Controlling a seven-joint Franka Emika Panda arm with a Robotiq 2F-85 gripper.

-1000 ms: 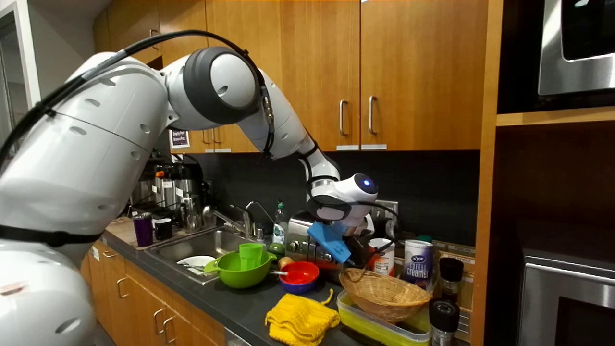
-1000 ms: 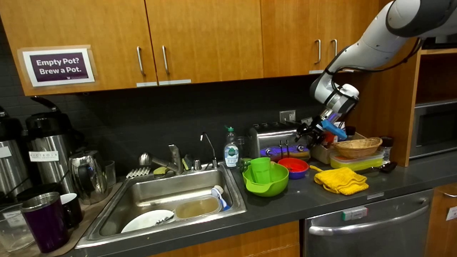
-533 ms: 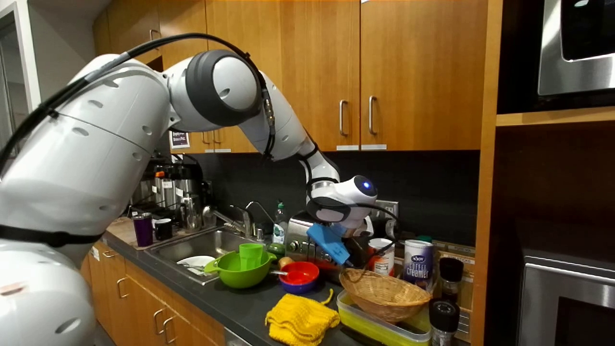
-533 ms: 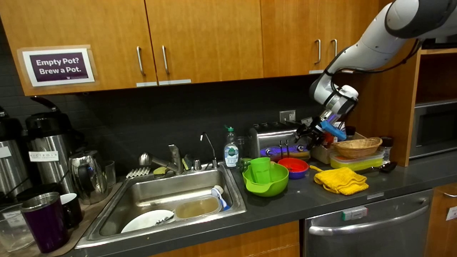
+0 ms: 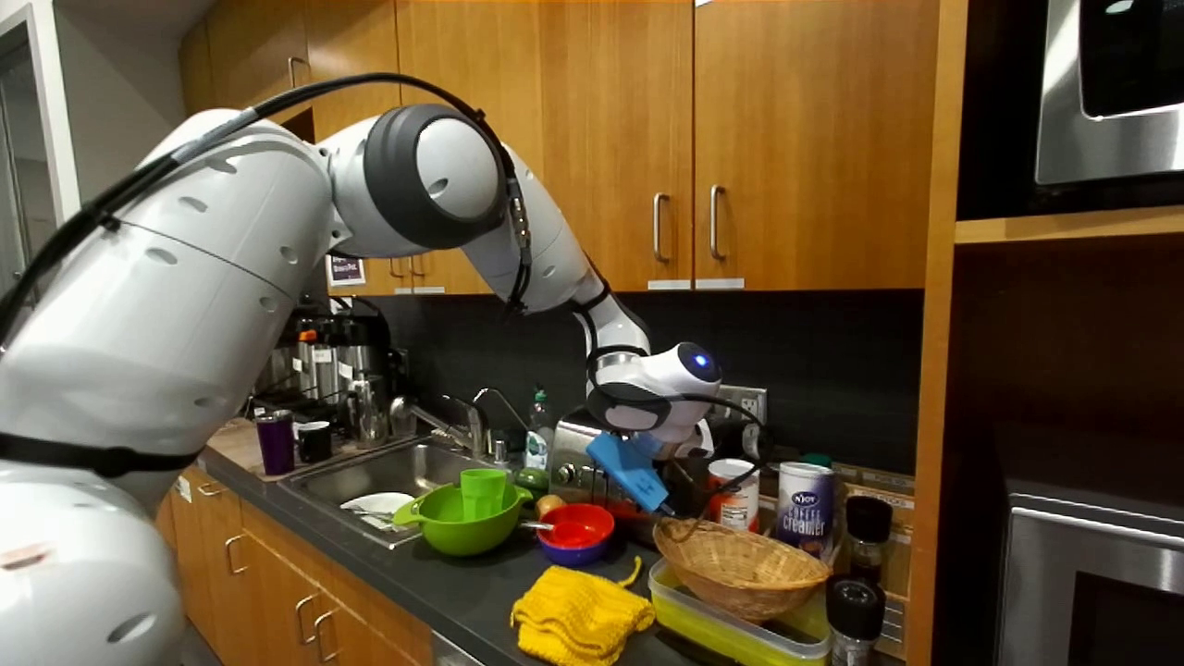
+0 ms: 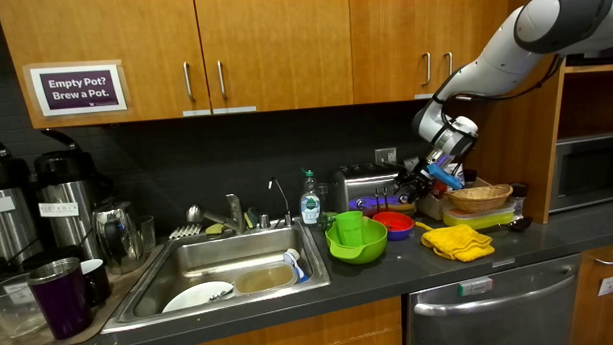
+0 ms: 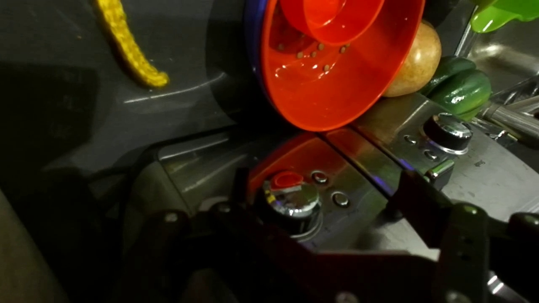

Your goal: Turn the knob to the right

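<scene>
One long, dark kitchen surface [image 6: 407, 268] runs beneath the Franka arm [image 5: 407, 185], which reaches down to a stainless-steel toaster [image 6: 364, 184]. Just in front of the toaster sits a red bowl [image 7: 332, 92], which may crowd the approach. The end effector [image 7: 325, 188] has its fingers [image 7: 421, 206] spread wide, with nothing gripped.

The task's thing, I judge, is the nearer chrome-capped knob [image 7: 292, 202] on the toaster's front; in the wrist view it lies between the fingers, off towards one of them, while the second knob [image 7: 448, 130] is outside the gap. Contact with the nearer knob cannot be told. To do this well, centre the knob first, square up to its face, then squeeze lightly so both fingers meet its side together. Turn it clockwise as seen from the front, rolling the end effector about the knob's axis rather than swinging the arm. Keep clear of the toaster lever [image 7: 440, 174] near the farther finger, and of the small round buttons [image 7: 340, 199] beside the knob.
</scene>
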